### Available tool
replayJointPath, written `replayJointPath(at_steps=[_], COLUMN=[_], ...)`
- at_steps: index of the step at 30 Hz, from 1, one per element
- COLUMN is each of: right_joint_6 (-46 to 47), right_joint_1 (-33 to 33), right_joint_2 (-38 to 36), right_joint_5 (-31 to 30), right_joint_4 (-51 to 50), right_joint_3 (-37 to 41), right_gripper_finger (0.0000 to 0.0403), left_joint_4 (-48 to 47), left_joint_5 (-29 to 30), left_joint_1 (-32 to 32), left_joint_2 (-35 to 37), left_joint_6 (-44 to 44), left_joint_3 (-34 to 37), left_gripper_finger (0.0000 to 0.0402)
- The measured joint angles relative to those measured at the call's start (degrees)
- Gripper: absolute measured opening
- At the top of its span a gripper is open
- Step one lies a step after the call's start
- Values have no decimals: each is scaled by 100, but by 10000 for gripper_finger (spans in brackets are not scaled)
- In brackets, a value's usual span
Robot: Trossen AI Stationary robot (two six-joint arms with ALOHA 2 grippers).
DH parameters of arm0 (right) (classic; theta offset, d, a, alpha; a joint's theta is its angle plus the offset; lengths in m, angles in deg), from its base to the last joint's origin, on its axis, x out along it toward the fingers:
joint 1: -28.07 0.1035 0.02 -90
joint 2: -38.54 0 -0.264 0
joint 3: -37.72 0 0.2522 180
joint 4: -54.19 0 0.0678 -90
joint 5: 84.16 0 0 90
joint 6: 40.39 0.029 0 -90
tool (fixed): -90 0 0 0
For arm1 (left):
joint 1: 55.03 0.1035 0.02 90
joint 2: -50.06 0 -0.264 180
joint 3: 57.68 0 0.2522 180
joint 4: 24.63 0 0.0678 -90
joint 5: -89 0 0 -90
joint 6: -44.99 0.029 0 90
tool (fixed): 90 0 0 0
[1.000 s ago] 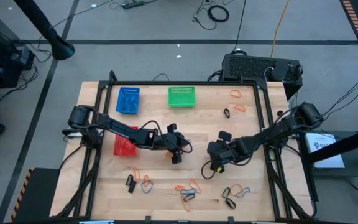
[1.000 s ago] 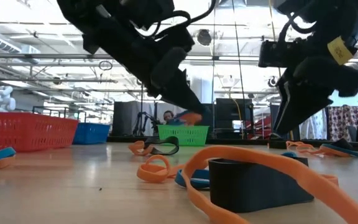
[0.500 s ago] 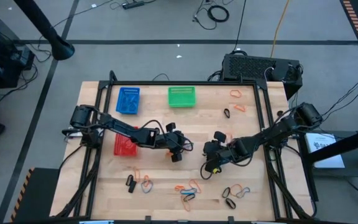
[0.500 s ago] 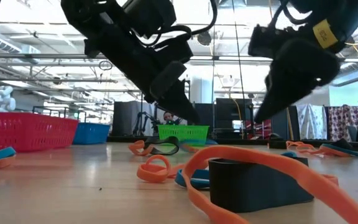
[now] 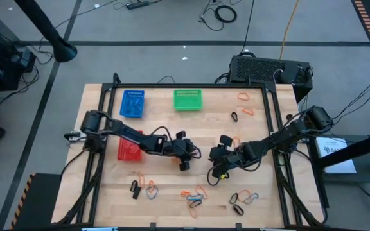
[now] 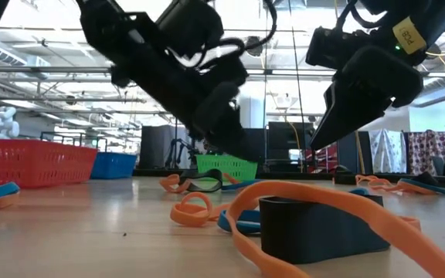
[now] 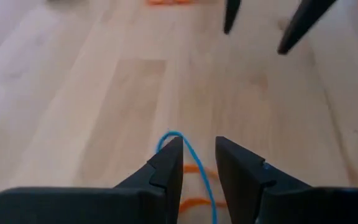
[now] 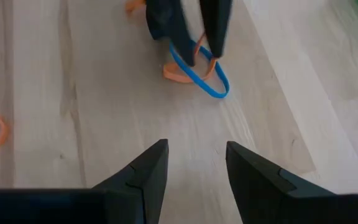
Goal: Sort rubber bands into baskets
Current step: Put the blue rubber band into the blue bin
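A blue rubber band [image 8: 204, 84] and an orange one [image 8: 176, 73] lie overlapping on the table's middle. My left gripper [image 7: 197, 143] is open and low over them [image 5: 196, 154]. The blue band [image 7: 199, 174] runs through the gap between its fingers. My right gripper [image 8: 194, 149] is open and hangs clear above the table just right of them [image 5: 214, 154], fingers slanting toward the left gripper. The blue basket [image 5: 132, 103] and green basket [image 5: 187, 99] stand at the far edge. The red basket [image 5: 128, 150] stands at the left, partly under my left arm. My left gripper comes at the bands slanting down from the table's left. One fingertip [image 7: 171, 149] stands at the blue band's loop end [image 7: 171, 133] and the band passes between the fingers. Whether a finger touches the band, I cannot tell.
More loose bands lie in clusters near the front edge [image 5: 143, 188] [image 5: 194, 196] [image 5: 243, 200] and at the far right [image 5: 244, 102]. In the low view, orange bands and a wide black band [image 6: 315, 224] lie close to the camera.
My left gripper has sunk toward the table. The blue and orange bands that hung at its fingertips a second ago no longer hang there and lie on the table. My right gripper has tipped, so its fingers slant toward the left gripper.
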Motion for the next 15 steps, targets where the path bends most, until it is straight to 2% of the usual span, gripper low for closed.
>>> replayJointPath(at_steps=[6, 10, 15], right_joint_6=[-4, -45, -109], right_joint_1=[0, 0, 0], right_joint_2=[0, 0, 0], right_joint_5=[-4, -5, -9], right_joint_4=[1, -5, -6], right_joint_3=[-1, -1, -1], right_gripper_finger=[155, 155, 155], left_joint_4=[194, 169, 223], left_joint_5=[114, -160, -178], left_joint_1=[77, 143, 155], left_joint_2=[-268, -272, -383], left_joint_6=[-118, -379, -599], left_joint_3=[-67, -118, -239], left_gripper_finger=[103, 103, 103])
